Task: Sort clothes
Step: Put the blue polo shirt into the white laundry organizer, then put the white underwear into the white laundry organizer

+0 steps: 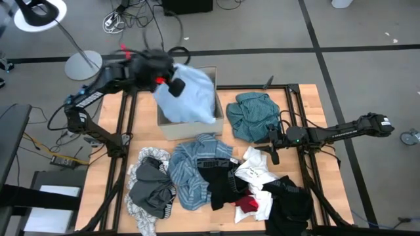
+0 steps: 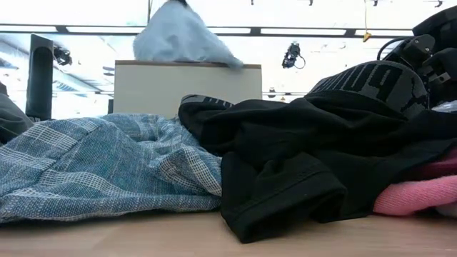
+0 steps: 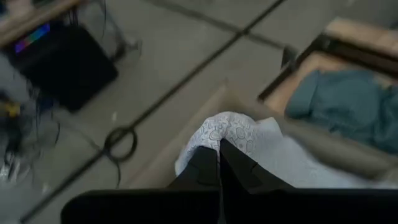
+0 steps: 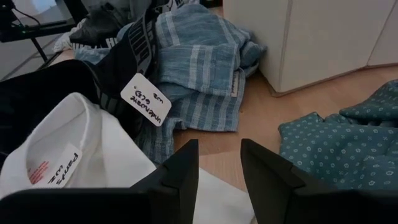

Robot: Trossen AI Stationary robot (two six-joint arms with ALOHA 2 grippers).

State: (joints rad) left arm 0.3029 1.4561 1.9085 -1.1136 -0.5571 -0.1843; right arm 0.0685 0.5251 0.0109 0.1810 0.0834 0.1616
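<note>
My left gripper (image 1: 172,84) (image 3: 219,154) is shut on the light blue shirt (image 1: 191,98) (image 2: 178,34), above the far left part of the cardboard box (image 1: 190,130). The shirt hangs down over the box's opening. On the table lie a teal piece (image 1: 252,115), a blue-striped one (image 1: 195,172), black ones (image 1: 223,182), a grey one (image 1: 151,189), white (image 1: 257,174) and red (image 1: 247,204). My right gripper (image 1: 272,147) (image 4: 219,158) stands open, low over the table between the teal and white pieces, with nothing between its fingers. My left gripper pinches a bunched-up part of the light blue shirt (image 3: 227,132), at its upper end, between its two shut fingers. The fingers slant down from the table's far left side. The shirt hangs below them, and its lower part goes down behind the box's rim (image 2: 187,64).
The box's near wall (image 2: 186,89) stands behind the pile of clothes. A white paper tag (image 4: 145,99) sits on a dark garment near my right gripper. Bare wood (image 4: 261,112) shows between the striped and teal pieces. Black frame rails (image 1: 125,118) run along the table's sides.
</note>
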